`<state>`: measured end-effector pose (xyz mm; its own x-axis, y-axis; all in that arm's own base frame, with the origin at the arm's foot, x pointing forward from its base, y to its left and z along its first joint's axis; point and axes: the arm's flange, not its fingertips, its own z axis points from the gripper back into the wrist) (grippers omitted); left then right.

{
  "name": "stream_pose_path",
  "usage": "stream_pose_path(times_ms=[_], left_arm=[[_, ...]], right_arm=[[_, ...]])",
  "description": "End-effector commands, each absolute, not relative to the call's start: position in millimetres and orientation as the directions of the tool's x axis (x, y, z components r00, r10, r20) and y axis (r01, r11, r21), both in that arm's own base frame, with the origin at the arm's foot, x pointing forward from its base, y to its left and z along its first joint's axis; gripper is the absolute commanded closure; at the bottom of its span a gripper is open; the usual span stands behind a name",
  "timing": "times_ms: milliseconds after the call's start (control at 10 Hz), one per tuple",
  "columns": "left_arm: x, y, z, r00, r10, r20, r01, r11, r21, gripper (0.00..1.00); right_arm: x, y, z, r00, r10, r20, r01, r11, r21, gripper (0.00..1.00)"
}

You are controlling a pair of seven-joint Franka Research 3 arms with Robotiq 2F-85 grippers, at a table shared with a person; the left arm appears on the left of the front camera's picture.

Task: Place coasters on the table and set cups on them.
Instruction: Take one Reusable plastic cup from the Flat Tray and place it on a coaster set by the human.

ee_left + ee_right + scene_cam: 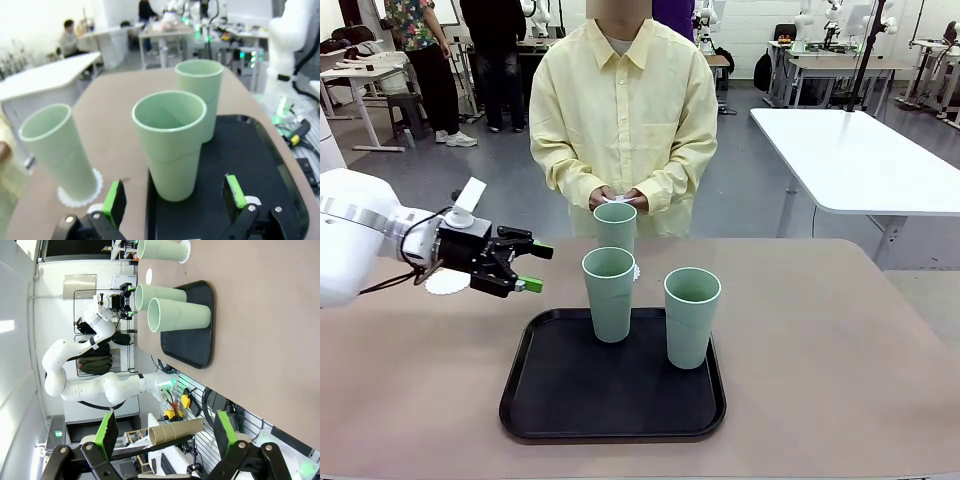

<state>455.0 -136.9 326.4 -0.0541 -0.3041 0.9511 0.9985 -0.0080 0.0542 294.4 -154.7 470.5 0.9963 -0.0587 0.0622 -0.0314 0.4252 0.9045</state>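
The left end effector (pixel 536 267) hangs above the surface (pixel 840 350), just left of the black tray (pixel 520 400). Its jaws are spread wide and grip nothing. In the left wrist view its green-padded fingers (pixel 115 202) frame the left cup (pixel 172 145), which lies ahead of them and is not touched. Two cups stand upright on the tray, the left cup near the middle of its far edge and the right cup (pixel 691 316) near its far right corner, the two apart. The third cup (pixel 615 226) stands upright on the surface beyond the tray, seated on a coaster (pixel 80 197) whose lacy edge shows around its base. A second coaster (pixel 447 283) lies flat and bare on the surface, partly hidden behind the left end effector. The person's hands (pixel 638 201), held above the third cup, hold a small white piece (pixel 617 199); its nature cannot be told. The right end effector (pixel 165 432) is spread wide and empty, well away from the tray.
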Motion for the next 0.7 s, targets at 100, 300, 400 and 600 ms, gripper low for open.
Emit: stream_pose_path(times_ms=[100,300,400,600], left_arm=[[456.9,-159.1,309.6,-0.044,-0.359,0.932,0.999,-0.002,0.046,0.00],[457.6,-161.4,314.3,-0.018,-0.357,0.934,1.000,-0.009,0.016,0.00],[453.7,-161.8,327.4,0.003,-0.358,0.934,1.000,-0.011,-0.008,0.00],[452.8,-158.4,307.5,-0.037,-0.358,0.933,0.999,-0.018,0.033,0.00]], right_arm=[[294.1,-155.1,471.2,0.996,-0.056,0.069,-0.040,0.416,0.909,0.00],[294.1,-155.1,471.2,0.996,-0.056,0.069,-0.040,0.416,0.909,0.00],[294.1,-155.1,471.2,0.996,-0.056,0.069,-0.040,0.416,0.909,0.00],[294.1,-155.1,471.2,0.996,-0.056,0.069,-0.040,0.416,0.909,0.00]])
